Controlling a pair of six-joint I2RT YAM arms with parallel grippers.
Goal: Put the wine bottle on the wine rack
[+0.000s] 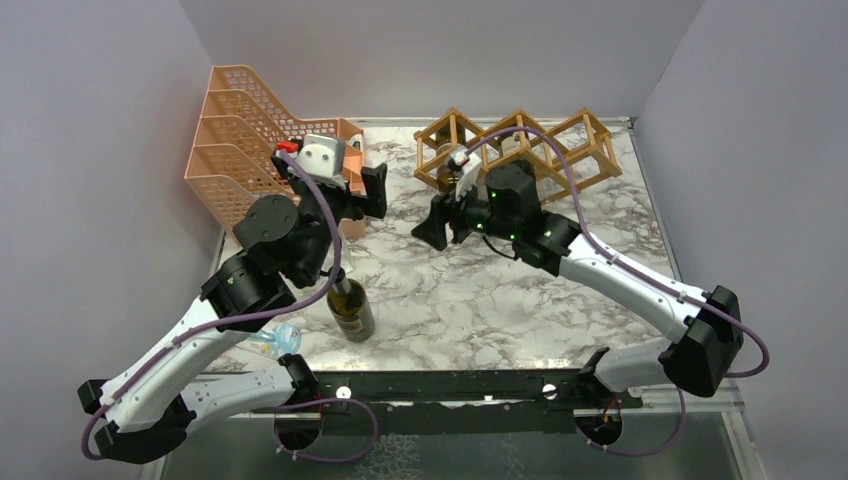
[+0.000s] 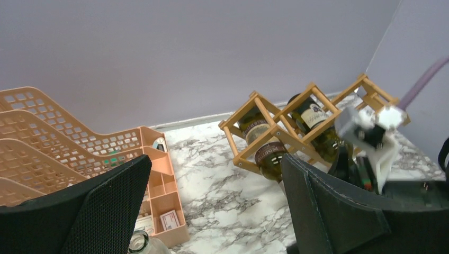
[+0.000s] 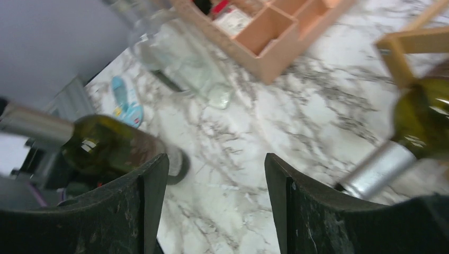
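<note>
Currently left tool (image 2: 214,180) and right tool (image 3: 214,174) are gaping empty; left arm (image 1: 268,228) is crowding standing wine bottle (image 1: 352,310), risking toppling.

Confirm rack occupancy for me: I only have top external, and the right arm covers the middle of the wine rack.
Observer: Left wrist shows two bottles lying in the wine rack: a left-cell bottle and a middle-cell bottle.
Operator: Right end effector carrying anything?
Observer: No. Right wrist shows the right end effector open, with only the marble table between its fingers.
Operator: Anything hidden under the left arm?
Observer: Left wrist shows the mouth of a clear glass container beside the orange tray, near the open left end effector.
</note>
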